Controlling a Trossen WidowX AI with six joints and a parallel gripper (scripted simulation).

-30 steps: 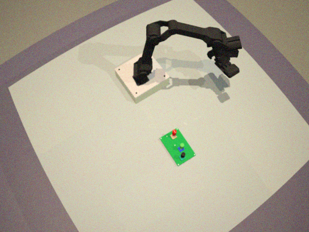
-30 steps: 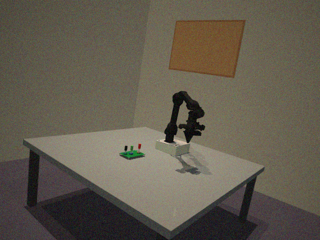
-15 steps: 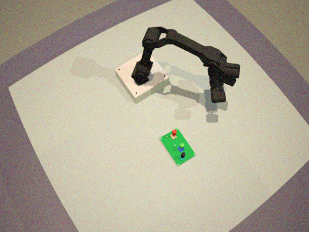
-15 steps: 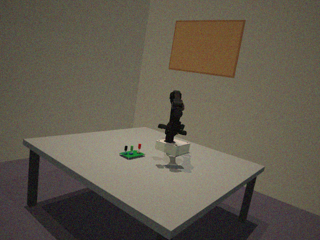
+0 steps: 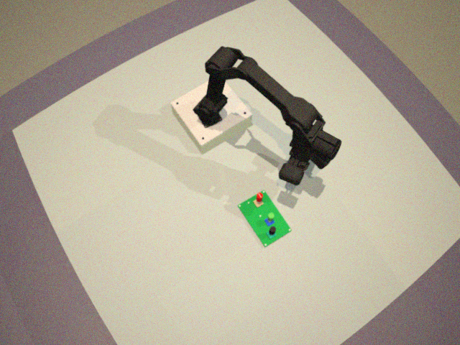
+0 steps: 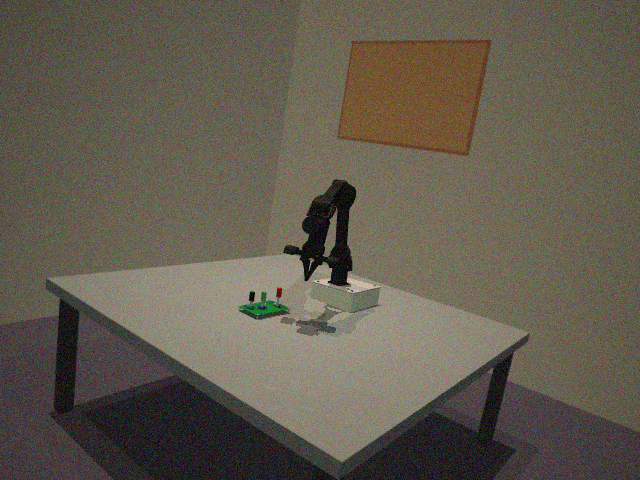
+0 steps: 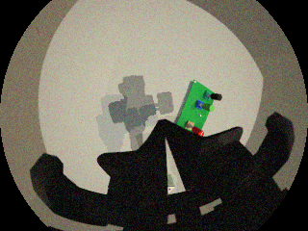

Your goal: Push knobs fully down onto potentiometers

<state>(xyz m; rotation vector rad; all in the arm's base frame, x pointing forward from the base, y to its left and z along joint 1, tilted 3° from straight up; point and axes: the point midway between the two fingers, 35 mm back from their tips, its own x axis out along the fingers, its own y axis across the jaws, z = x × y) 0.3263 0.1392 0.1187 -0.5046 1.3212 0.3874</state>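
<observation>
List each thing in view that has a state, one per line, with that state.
Hand: shut, holding nothing, above the table beside the board.
Board: flat on the table, untouched.
Red knob: upright, standing high.
Green knob: upright, on its blue potentiometer.
Black knob: upright.
</observation>
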